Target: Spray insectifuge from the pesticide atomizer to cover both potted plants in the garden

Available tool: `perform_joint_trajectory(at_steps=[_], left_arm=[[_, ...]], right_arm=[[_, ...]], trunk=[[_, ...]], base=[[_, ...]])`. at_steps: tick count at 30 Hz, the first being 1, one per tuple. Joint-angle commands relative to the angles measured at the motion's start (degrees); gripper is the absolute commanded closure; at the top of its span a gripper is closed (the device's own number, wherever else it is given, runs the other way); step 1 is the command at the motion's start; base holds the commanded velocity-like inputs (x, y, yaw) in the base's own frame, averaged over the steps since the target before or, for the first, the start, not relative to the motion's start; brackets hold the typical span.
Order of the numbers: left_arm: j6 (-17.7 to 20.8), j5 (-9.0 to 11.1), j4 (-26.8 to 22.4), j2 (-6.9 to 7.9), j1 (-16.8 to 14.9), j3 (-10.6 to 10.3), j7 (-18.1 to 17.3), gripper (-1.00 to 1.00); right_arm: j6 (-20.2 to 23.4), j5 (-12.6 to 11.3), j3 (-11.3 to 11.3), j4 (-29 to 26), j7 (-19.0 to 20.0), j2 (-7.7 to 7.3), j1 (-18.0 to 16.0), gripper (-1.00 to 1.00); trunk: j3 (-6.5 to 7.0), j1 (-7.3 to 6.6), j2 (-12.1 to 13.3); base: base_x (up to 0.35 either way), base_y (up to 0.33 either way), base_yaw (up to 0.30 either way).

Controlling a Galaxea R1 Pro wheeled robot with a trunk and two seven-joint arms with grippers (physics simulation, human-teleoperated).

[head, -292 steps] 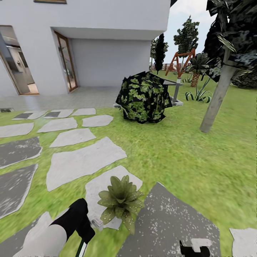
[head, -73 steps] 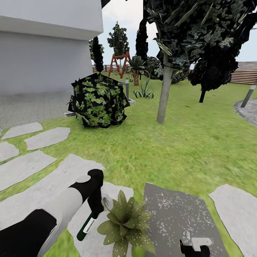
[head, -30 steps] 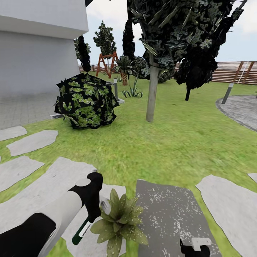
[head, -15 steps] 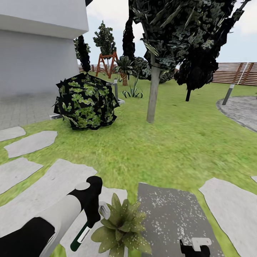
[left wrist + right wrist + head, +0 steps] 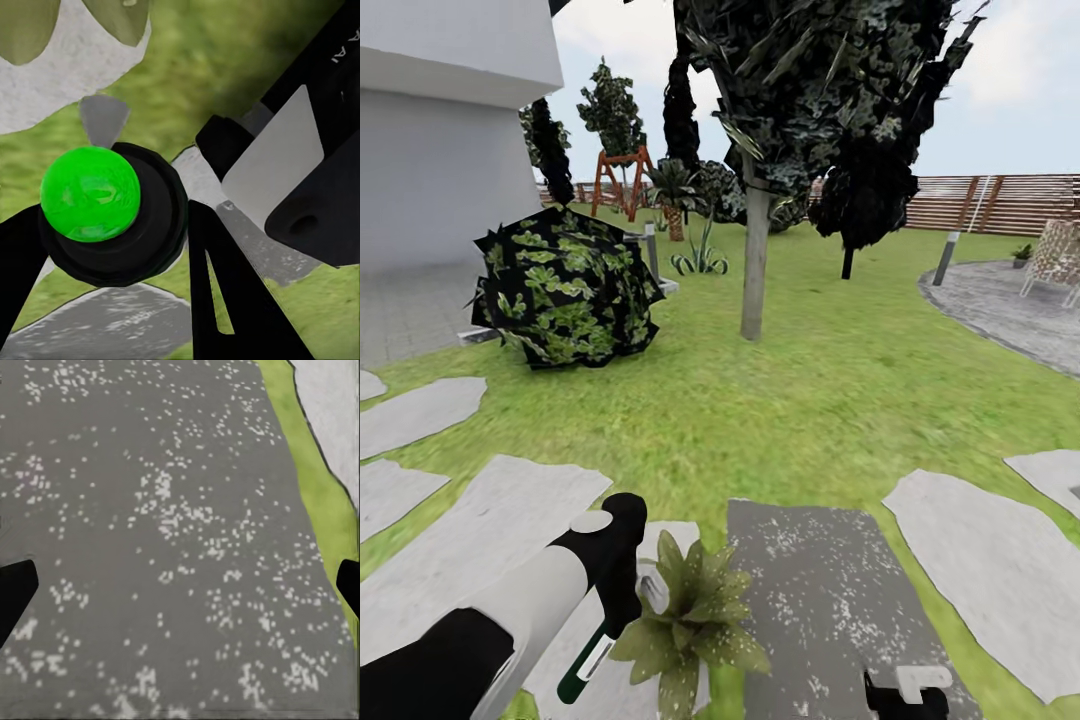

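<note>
1 low rosette of pointed green leaves, the potted plant, sits at the near edge of the head view on a pale flat stepping stone, its pot hidden under the leaves. at far left stands the white house wall, with a big dark broad-leaved bush on the lawn in front of it. the white and black left arm reaches in from the lower left; its left gripper holds the pesticide atomizer, a dark green and white bottle with a grey nozzle head just beside the plant's leaves. in the left wrist view the black fingers close around the atomizer's black collar and its bright green round cap.

right of the plant lies a dark grey speckled paving slab. a grey tree trunk rises mid-lawn. the right gripper peeks in at the bottom edge; in the right wrist view its black fingertips sit far apart over the speckled slab, holding nothing. a brown horizontal-slat wooden fence closes the garden at right.
</note>
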Motion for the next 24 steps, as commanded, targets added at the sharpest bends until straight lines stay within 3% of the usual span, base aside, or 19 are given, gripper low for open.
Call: perform_joint_trajectory(at_steps=[1, 8, 15, 24], left_arm=[[0.6, -0.4, -0.1, 0.03, 0.0, -0.1, -0.6, 1.00], [0.7, -0.4, -0.1, 0.03, 0.0, 0.0, -0.6, 1.00], [0.7, -0.4, -0.2, 0.03, 0.0, 0.0, -0.6, 1.00], [0.7, -0.4, -0.1, 0.03, 0.0, -0.3, -0.5, 1.00]], right_arm=[[-0.2, 0.6, -0.3, 0.1, -0.3, 0.01, -0.1, -1.00], [-0.2, 0.6, -0.3, 0.1, -0.3, 0.01, -0.1, -1.00], [-0.2, 0.6, -0.3, 0.1, -0.3, 0.01, -0.1, -1.00], [-0.3, 0.7, -0.3, 0.0, -0.2, 0.00, -0.1, -1.00]], trunk=[[-0.05, -0.04, 0.0], [-0.05, -0.04, 0.0], [-0.05, -0.04, 0.0], [-0.05, -0.04, 0.0]], base=[[-0.146, 0.262, -0.201], [0.100, 0.288, -0.043], [0.223, 0.233, -0.267], [0.019, 0.015, -0.068]])
